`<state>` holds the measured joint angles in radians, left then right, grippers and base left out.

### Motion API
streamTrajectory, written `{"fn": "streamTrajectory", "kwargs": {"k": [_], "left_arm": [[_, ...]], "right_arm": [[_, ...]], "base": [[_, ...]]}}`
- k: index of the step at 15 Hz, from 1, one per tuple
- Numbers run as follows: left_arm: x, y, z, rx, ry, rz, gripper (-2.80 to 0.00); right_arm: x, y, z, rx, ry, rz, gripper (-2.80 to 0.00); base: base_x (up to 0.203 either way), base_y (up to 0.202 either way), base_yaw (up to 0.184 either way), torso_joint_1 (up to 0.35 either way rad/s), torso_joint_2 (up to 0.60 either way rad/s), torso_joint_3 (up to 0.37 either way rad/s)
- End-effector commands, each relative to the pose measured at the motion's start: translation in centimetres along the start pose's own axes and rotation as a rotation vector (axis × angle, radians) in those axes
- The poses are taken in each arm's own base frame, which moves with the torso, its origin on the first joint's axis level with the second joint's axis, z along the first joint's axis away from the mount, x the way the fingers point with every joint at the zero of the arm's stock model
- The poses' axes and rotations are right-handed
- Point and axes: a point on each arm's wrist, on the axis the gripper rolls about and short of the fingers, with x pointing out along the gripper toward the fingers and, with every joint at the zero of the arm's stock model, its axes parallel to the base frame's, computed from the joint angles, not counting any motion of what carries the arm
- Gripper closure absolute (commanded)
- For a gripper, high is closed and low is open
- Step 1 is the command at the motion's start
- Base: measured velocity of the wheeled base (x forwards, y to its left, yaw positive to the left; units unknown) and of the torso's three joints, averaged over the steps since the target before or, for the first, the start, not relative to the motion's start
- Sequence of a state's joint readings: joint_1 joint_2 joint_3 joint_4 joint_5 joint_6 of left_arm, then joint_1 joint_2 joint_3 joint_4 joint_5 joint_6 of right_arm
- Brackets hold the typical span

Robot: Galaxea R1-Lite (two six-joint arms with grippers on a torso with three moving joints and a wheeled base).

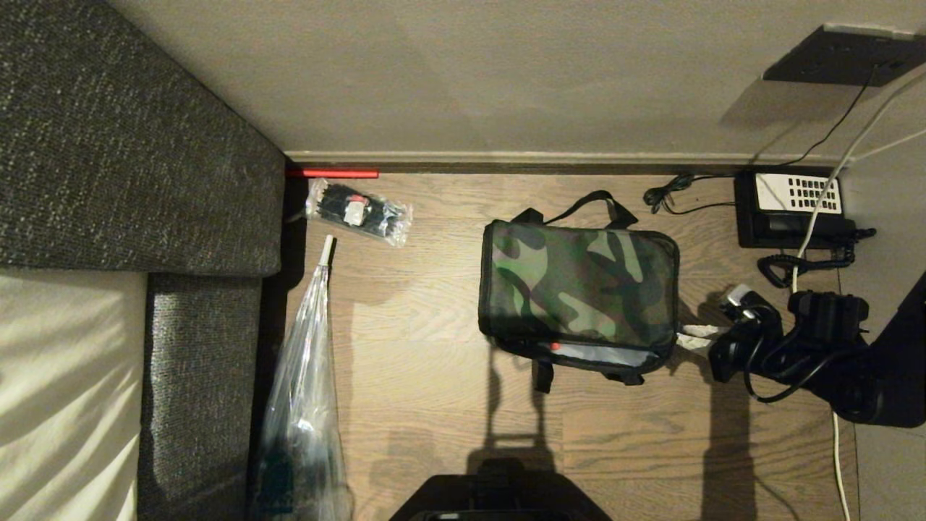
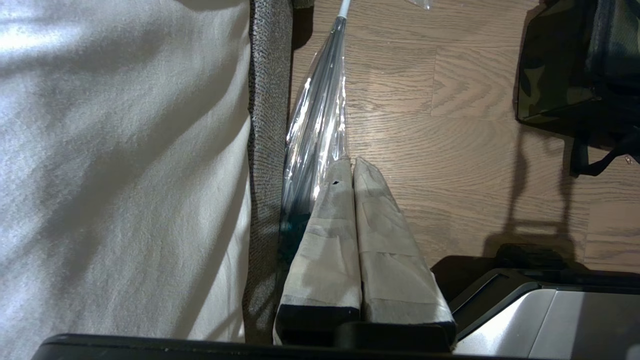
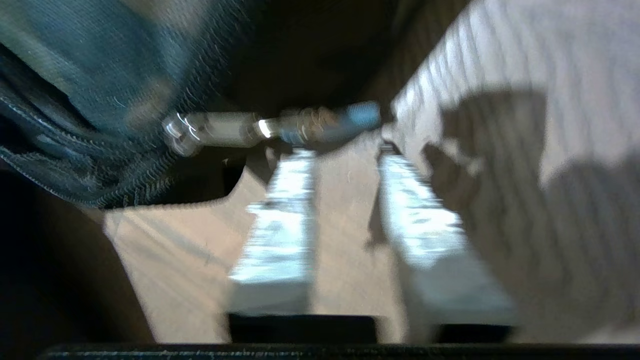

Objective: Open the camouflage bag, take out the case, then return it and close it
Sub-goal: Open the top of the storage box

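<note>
Camouflage bag (image 1: 579,286): centre of head view, on wood floor (image 1: 434,325), lid down; contents hidden.
Right gripper (image 3: 345,145): at bag's right edge, fingers spread, blurred metal zipper pull (image 3: 270,130) at tips; contact unclear.
Left gripper (image 2: 354,167): fingers pressed together, beside the sofa (image 2: 267,100).

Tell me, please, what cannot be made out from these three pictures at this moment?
- The case: in no view; the camouflage bag has its lid down over whatever is inside.
- Right hand: the right wrist view is motion-blurred, so whether its fingers touch the metal zipper pull is unclear.
- Bag's near-side seam: in shadow in the head view, so how far it is zipped is uncertain.
- Bag in the left wrist view: cut off by the edge.
</note>
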<state>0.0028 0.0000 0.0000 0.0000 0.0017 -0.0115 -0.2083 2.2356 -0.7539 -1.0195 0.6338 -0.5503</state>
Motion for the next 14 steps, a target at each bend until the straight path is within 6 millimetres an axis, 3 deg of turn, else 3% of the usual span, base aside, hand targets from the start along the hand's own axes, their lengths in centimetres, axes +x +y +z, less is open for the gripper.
{"fn": "streamTrajectory", "kwargs": {"k": [1, 4, 6, 8, 12, 14], "left_arm": [[0.0, 0.0, 0.0, -0.001, 0.0, 0.0, 0.0], [0.0, 0.0, 0.0, -0.001, 0.0, 0.0, 0.0], [0.0, 0.0, 0.0, -0.001, 0.0, 0.0, 0.0], [0.0, 0.0, 0.0, -0.001, 0.0, 0.0, 0.0], [0.0, 0.0, 0.0, -0.001, 0.0, 0.0, 0.0], [0.0, 0.0, 0.0, -0.001, 0.0, 0.0, 0.0]], "right_arm": [[-0.4, -0.1, 0.4, 0.073, 0.012, -0.002, -2.8], [-0.3, -0.7, 1.2, 0.441, -0.014, -0.02, -2.8], [-0.3, -1.0, 1.7, 0.595, 0.0, -0.081, -2.8], [-0.4, -0.6, 2.0, 0.577, 0.061, -0.122, -2.8], [-1.4, -0.2, 2.1, 0.362, 0.143, -0.098, -2.8], [-2.6, -0.7, 2.6, 0.374, 0.161, -0.103, -2.8]], "base": [[0.0, 0.0, 0.0, 0.0, 0.0, 0.0], [0.0, 0.0, 0.0, 0.0, 0.0, 0.0], [0.0, 0.0, 0.0, 0.0, 0.0, 0.0], [0.0, 0.0, 0.0, 0.0, 0.0, 0.0], [0.0, 0.0, 0.0, 0.0, 0.0, 0.0], [0.0, 0.0, 0.0, 0.0, 0.0, 0.0]]}}
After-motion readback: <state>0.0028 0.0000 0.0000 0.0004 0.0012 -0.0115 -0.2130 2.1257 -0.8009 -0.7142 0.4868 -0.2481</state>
